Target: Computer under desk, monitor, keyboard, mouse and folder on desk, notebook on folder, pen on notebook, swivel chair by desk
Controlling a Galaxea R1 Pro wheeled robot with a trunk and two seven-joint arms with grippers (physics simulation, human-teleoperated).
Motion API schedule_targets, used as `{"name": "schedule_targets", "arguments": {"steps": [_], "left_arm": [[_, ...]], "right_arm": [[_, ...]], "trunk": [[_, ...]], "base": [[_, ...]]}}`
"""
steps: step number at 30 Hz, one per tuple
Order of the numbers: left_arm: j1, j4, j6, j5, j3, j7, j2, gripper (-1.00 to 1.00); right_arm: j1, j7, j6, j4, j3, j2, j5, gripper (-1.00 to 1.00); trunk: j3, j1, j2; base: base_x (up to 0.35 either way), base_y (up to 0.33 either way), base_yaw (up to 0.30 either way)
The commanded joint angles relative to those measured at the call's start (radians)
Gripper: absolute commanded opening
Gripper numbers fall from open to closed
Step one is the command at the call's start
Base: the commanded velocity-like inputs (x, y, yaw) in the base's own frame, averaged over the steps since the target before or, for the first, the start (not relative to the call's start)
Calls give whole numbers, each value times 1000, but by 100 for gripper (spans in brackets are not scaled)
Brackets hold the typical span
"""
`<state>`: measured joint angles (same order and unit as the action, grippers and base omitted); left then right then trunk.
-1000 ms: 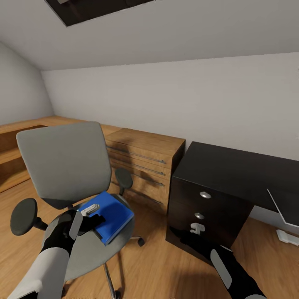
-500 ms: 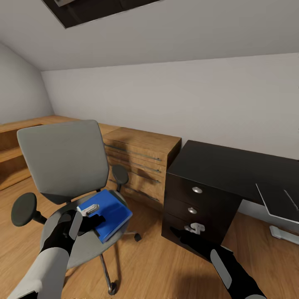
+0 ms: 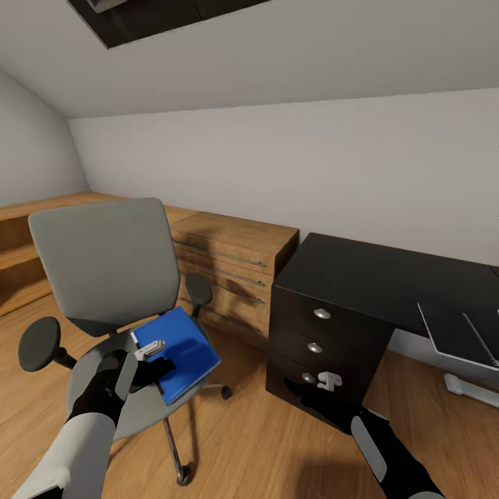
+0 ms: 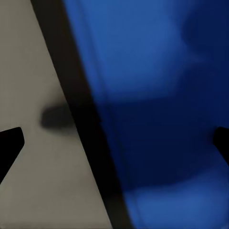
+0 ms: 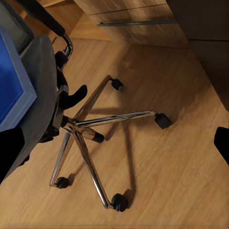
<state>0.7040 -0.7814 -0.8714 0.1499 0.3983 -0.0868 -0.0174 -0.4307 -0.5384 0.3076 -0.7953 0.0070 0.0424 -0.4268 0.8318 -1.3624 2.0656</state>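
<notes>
Folder (image 3: 177, 350) on swivel chair (image 3: 104, 277), unlabelled; left claw (image 3: 154, 357) at edge.

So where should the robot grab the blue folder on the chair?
Probably by the folder's near edge, the one towards the swivel chair's seat front. It lies flat, so a finger must slip under there. The left gripper is already beside it, jaws apart.

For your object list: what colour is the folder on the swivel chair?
Bright blue folder; clearest in the head view.

Grey cloth chair (image 3: 104, 267), chrome base (image 5: 90, 133); glossy blue folder (image 3: 179, 352); matt black counter (image 3: 374, 277); wood floor (image 3: 263, 443).
</notes>
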Motion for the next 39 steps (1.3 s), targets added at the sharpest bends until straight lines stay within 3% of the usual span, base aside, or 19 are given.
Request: {"name": "schedule_targets", "arguments": {"steps": [1,13,21,39], "left_arm": [[0,10,-5,10,4,-10,-1,100],[0,4,-5,10,4,-10,0,100],[0,-115,-16,7,5,-10,6,100],[0,-122,-8,7,8,-12,18,100]], "right_arm": [[0,0,8,-1,1,1,-10,100],[0,0,8,1,2,-1,-10,100],[0,0,8,2,2,-1,-10,100],[0,0,8,2,2,-1,-10,100]], "trunk": [[1,0,0],[1,0,0],[1,0,0],[1,0,0]], "base": [[-4,-5,0],[-1,-1,0],[0,0,0],[0,0,0]]}}
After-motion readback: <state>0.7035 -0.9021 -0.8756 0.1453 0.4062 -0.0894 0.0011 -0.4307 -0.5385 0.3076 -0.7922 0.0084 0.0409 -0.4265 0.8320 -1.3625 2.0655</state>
